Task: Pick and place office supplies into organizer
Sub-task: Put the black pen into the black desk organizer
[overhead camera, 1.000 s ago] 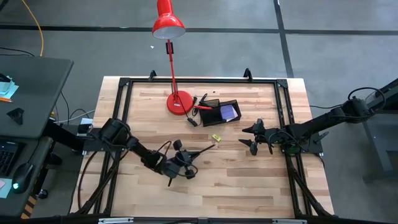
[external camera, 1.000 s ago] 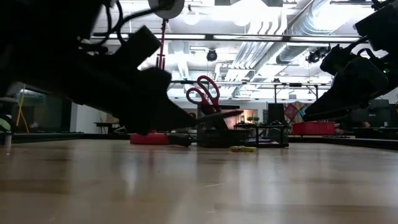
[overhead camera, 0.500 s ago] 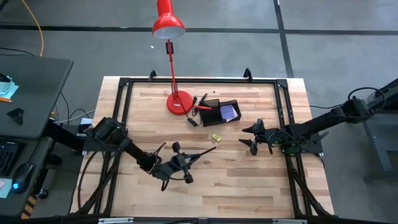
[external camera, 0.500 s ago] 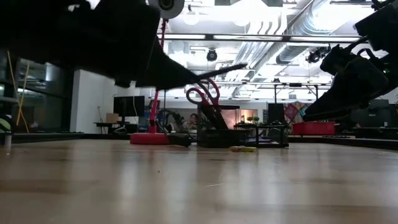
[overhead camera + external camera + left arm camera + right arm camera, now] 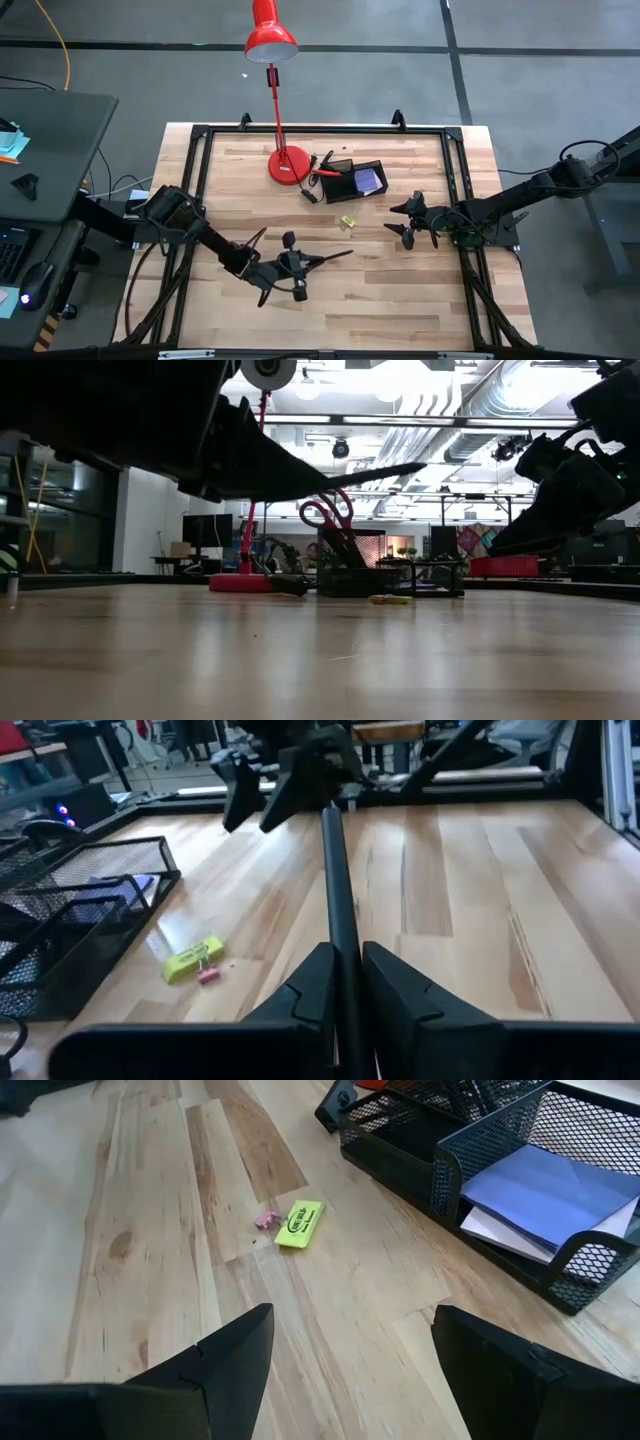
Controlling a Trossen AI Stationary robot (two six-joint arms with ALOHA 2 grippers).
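Observation:
A thin dark pen (image 5: 335, 256) juts out of my left gripper (image 5: 312, 261), which is shut on it above the table's middle, toward the near edge. The black mesh organizer (image 5: 355, 180) stands at the far middle. Red-handled scissors (image 5: 325, 515) stand upright in it, and a purple-blue pad (image 5: 545, 1190) lies flat in one compartment. A tiny yellow piece (image 5: 347, 221) lies on the wood between the organizer and both grippers. My right gripper (image 5: 408, 227) waits open at the right, its fingers (image 5: 230, 1360) wide apart with nothing between them. My left gripper pinches the pen's rear part (image 5: 345, 970) between its two fingers (image 5: 315, 985). They reach roughly level from the table's left and lie along the pen. The pen sticks out ahead toward the right, its free end (image 5: 405, 468) slightly raised, clear of the table.
A red desk lamp stands by its round base (image 5: 288, 165) just left of the organizer, its shade (image 5: 270, 38) reaching past the far edge. A black frame (image 5: 200, 140) runs around the tabletop. Bare wood lies between the pen and the organizer.
My left gripper has risen and tipped its front upward, staying shut on the pen. The pen has gone up with it and swung a little, so it now points more toward the table's right edge.

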